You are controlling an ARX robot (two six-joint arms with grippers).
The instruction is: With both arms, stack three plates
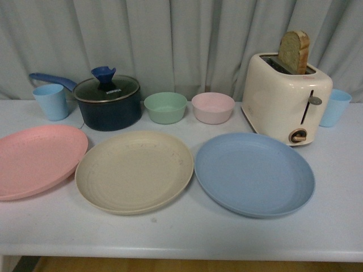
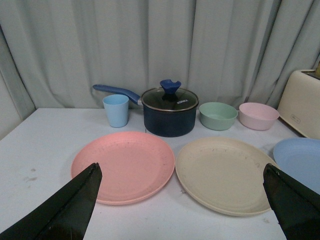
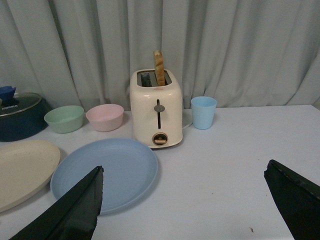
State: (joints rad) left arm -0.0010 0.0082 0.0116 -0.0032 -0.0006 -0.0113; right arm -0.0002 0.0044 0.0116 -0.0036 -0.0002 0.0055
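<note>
Front view lays out the job plainly: the pink plate (image 1: 37, 160), the beige plate (image 1: 134, 171) and the blue plate (image 1: 254, 173) lie flat in a row on the white table (image 1: 187, 235), rims just beside one another, none on top of another, so no stacking is done yet. Neither of my arms shows in that view. From the left wrist I see my left claw (image 2: 181, 170) spread wide and empty, held off the table on the near side of the pink and beige plates; from the right wrist my right claw (image 3: 185, 167) is likewise wide and empty, with the blue plate in front of it. I judge this spacing suits a two-armed job: each outer plate sits on its own arm's side, and the beige one in the middle makes a natural base. The saucepan (image 1: 108, 105), green bowl (image 1: 165, 107), pink bowl (image 1: 212, 107) and toaster (image 1: 286, 96) stand behind the row, so a plate's near edge is the freer approach. The plates are shallow and lie flush, so I expect to pinch a rim rather than the body.
</note>
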